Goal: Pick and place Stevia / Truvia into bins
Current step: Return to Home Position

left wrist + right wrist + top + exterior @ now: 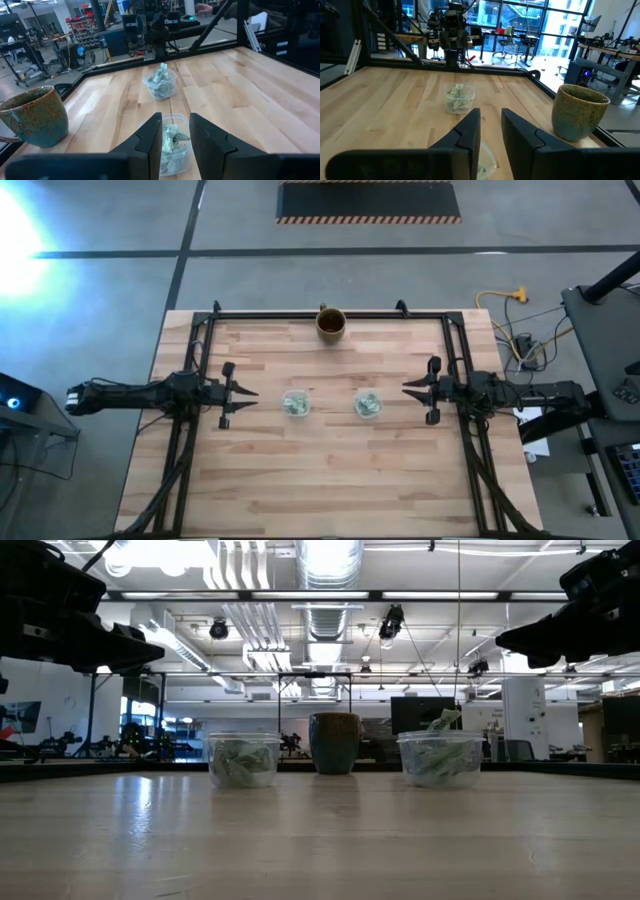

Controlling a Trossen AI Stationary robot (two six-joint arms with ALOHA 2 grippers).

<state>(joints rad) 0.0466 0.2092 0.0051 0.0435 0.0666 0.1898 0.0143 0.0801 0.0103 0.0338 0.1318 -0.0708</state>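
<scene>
Between the two grippers, near the middle of the table (pixel 330 480), the left cup (pixel 215 740) and the right cup (pixel 470 738) are set side by side with a gap between them. Crumpled green-and-white packets (pixel 240 766) are seen inside both cups; no packet is seen loose on the wood.

At the table's left side the left gripper (pixel 250 393) is held level above the surface and pointed at the left cup, which is found just ahead of and below its tips. Its fingers (pixel 150 137) are parted by a narrow gap, and nothing is held between them.

At the right side the right gripper (pixel 408 387) is mirrored, pointed at the right cup just ahead of and below it. Its fingers (pixel 467 130) are likewise parted only a little, with nothing gripped.

A brown-gold mug (pixel 331 324) is placed at the far edge, well apart from both cups and both grippers. Bare wood is left open across the near half of the table, and dark frame rails (pixel 190 430) are run along the left, right and far sides
</scene>
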